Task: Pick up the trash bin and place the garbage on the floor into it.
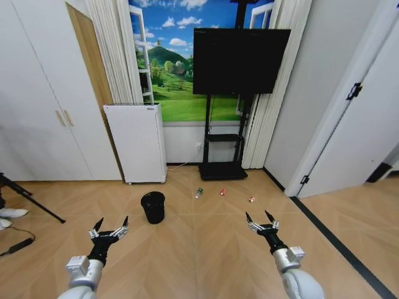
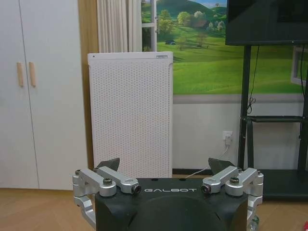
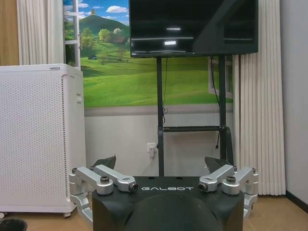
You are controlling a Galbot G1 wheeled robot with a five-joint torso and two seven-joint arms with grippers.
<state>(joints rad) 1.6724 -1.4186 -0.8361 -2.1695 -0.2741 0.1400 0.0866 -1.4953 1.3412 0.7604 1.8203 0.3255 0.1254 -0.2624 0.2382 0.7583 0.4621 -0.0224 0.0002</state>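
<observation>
The small black mesh trash bin point(image 1: 153, 207) stands upright on the wooden floor, a little ahead of my left gripper point(image 1: 111, 225), which is open and empty. The bin's rim point(image 3: 10, 224) also peeks in at a corner of the right wrist view. Beyond the bin lies the garbage: a clear bottle with a green label point(image 1: 199, 192), a small red can point(image 1: 222, 192) and a tiny red-and-white piece point(image 1: 252, 199), spread in a row before the TV stand. My right gripper point(image 1: 262, 219) is open and empty, nearer than the red-and-white piece. Open fingers show in both wrist views point(image 2: 166, 164) point(image 3: 162, 161).
A white perforated appliance point(image 1: 138, 142) stands against the wall behind the bin. The black TV stand point(image 1: 223, 169) holds a TV point(image 1: 239, 60) at the back. White cupboards point(image 1: 37, 112) line the left, a door point(image 1: 365, 131) the right. A tripod leg point(image 1: 31, 199) and cable cross the floor far left.
</observation>
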